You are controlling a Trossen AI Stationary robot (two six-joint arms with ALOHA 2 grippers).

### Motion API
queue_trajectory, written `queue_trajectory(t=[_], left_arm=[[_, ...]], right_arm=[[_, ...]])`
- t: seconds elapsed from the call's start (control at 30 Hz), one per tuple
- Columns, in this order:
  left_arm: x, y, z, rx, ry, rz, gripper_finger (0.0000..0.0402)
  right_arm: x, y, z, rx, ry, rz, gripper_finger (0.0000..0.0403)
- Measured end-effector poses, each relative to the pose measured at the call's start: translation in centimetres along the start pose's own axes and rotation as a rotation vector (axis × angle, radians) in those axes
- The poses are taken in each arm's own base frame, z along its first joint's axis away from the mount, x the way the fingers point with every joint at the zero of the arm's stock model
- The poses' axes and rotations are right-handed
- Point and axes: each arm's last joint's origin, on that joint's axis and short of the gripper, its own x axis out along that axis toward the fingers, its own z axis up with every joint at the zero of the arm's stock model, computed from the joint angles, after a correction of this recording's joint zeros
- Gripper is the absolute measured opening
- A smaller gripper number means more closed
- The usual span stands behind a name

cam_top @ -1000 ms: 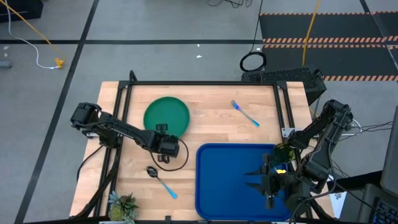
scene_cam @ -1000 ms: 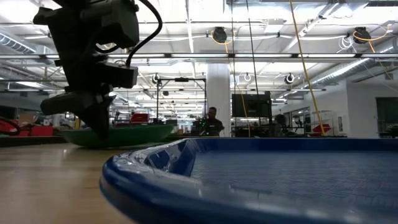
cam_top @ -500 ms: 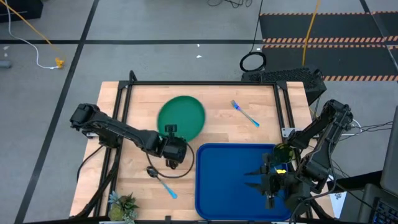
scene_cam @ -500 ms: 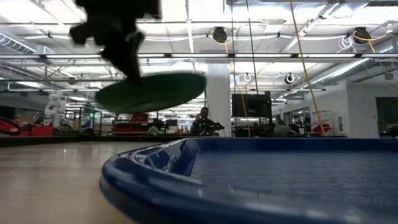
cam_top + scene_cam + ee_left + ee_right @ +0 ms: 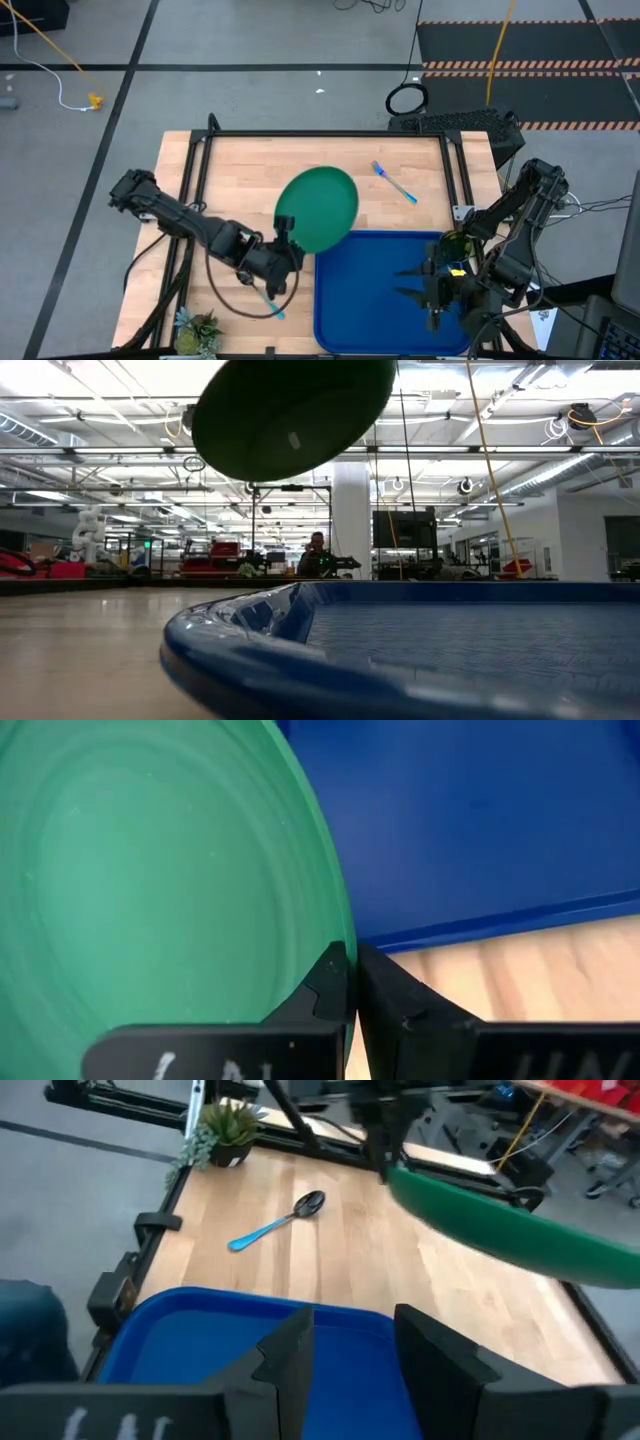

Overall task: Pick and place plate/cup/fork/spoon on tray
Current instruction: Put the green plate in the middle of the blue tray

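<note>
1. Since the earlier frames, the plate (image 5: 318, 208) has left the table's far-left area and been carried up and toward the tray (image 5: 385, 300); it now hangs in the air, its rim overlapping the tray's far-left corner in the high view and tilted high above the tray in the low view.
2. The left gripper (image 5: 348, 982) has its fingers pressed together on the plate's rim, one inside and one outside; it sits just off the tray's left edge.
3. The right gripper (image 5: 350, 1342) hovers over the tray's right part with its fingers apart, holding nothing.
4. The tray lies at the table's near-right corner and I see nothing resting on its blue floor.
5. The cup (image 5: 455, 241) shows just at the tray's far-right corner, partly hidden by the right arm.
6. The fork (image 5: 394, 183) lies on the wood near the far-right edge of the table.
7. The spoon (image 5: 276, 1223) lies near the table's near-left edge, close to a small potted plant (image 5: 197, 331).
8. Judged from this, the plate is mid-transfer; cup, fork and spoon remain.
</note>
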Motion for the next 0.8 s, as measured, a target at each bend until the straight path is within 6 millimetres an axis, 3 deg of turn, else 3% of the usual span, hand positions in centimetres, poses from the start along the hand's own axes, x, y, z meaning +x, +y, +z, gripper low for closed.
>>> queue_trajectory(t=[0.17,0.37,0.6,0.8], left_arm=[[1.2,-2.1,0.8,0.055,0.016,-0.023,0.0011],[4.4,-5.4,3.7,0.180,0.029,-0.102,0.0008],[5.9,-8.4,7.6,0.306,-0.059,-0.129,0.0011],[7.6,-10.5,9.6,0.386,-0.108,-0.187,0.0010]], right_arm=[[0.0,0.0,0.1,-0.013,-0.017,-0.011,0.0132],[-0.6,-0.1,0.9,0.011,-0.075,0.014,0.0132],[-1.6,0.0,1.0,0.021,-0.094,0.047,0.0132],[-1.6,0.0,0.9,0.016,-0.092,0.049,0.0132]])
